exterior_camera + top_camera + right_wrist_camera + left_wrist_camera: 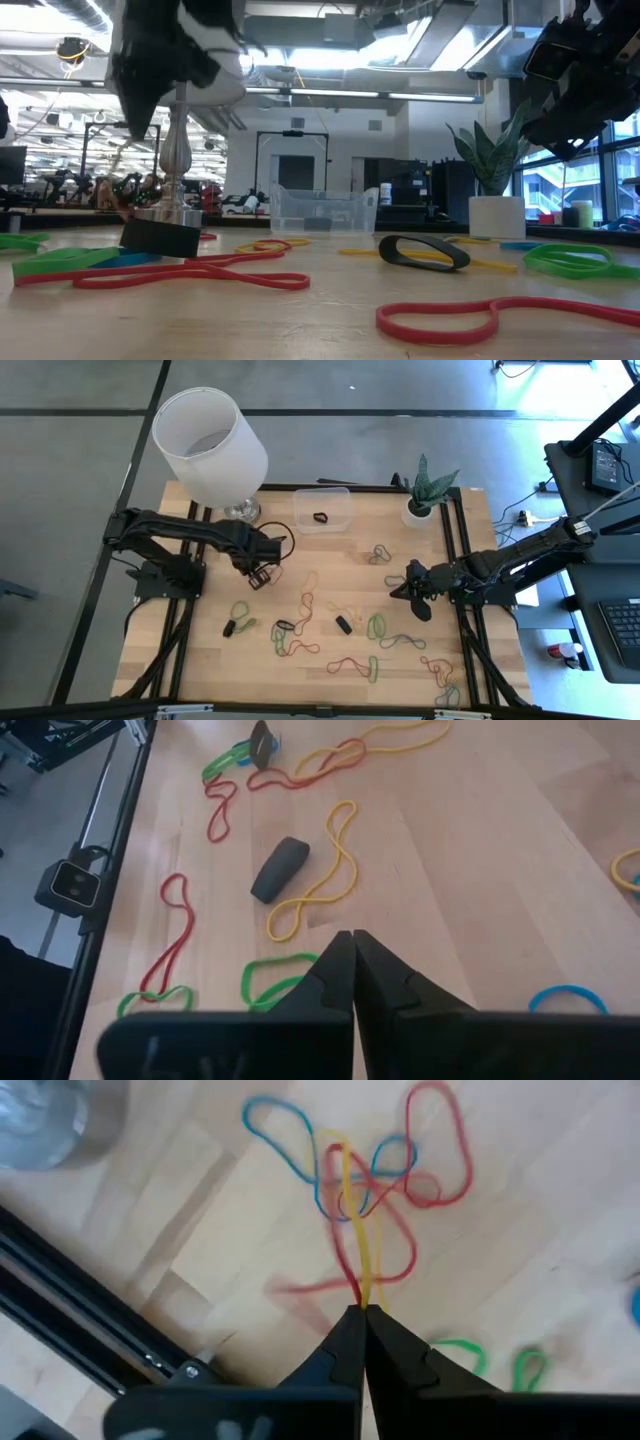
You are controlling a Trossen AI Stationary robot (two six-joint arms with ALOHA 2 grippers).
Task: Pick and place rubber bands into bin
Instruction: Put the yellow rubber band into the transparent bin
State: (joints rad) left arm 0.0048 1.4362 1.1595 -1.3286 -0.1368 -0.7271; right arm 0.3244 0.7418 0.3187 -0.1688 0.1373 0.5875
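Wooden table [210,660]: rubber bands [300,625] strewn across it.
Left gripper [361,1312] is clamped on a red-and-yellow strand; right gripper [352,938] is closed, holding nothing; far back, the clear bin [322,508] contains one black band [320,518].

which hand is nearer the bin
Left. The left hand is just in front of the bin, on the lamp's side. The right hand is farther off, toward the table's right edge.
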